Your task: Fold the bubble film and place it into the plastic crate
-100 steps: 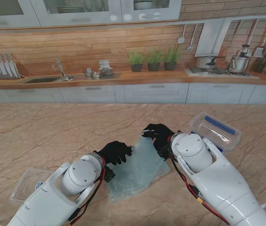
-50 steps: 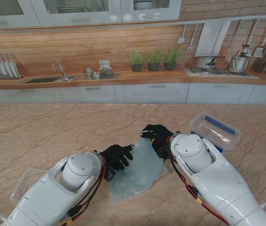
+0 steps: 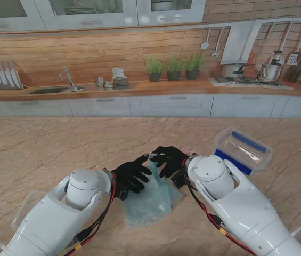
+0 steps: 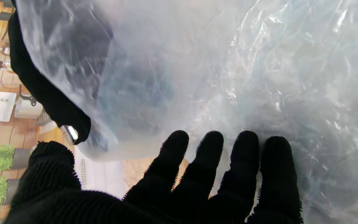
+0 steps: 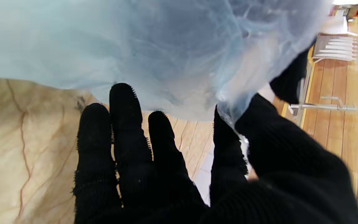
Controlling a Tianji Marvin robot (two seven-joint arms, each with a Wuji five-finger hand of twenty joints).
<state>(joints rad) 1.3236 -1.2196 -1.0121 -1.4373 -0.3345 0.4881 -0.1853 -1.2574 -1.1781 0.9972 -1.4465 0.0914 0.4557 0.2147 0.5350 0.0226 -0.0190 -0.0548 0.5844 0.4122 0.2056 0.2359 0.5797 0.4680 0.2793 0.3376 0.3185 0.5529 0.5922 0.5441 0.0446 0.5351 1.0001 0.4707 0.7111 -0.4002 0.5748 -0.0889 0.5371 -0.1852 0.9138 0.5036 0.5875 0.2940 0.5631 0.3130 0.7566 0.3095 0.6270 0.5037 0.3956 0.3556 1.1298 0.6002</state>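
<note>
The pale blue bubble film [image 3: 149,200] lies crumpled on the marble table between my arms, its far edge lifted. My right hand [image 3: 167,159] pinches a corner of the film [image 5: 166,46] between thumb and forefinger; the other fingers [image 5: 120,130] stretch out underneath. My left hand [image 3: 131,175] is open, fingers [image 4: 210,161] spread, its tips hovering over the film [image 4: 228,77] at its left edge. The two hands nearly touch over the film. The clear plastic crate [image 3: 243,150], with a blue strip inside, stands on the table to the right of my right hand.
A clear plastic lid or tray [image 3: 29,209] lies near the table's left front, beside my left arm. Beyond the table runs a kitchen counter with a sink [image 3: 49,90], potted plants [image 3: 174,68] and a stove [image 3: 246,79].
My right hand has carried the film's raised corner leftward, folding it over toward my left hand. The left hand has opened and slid forward over the film.
</note>
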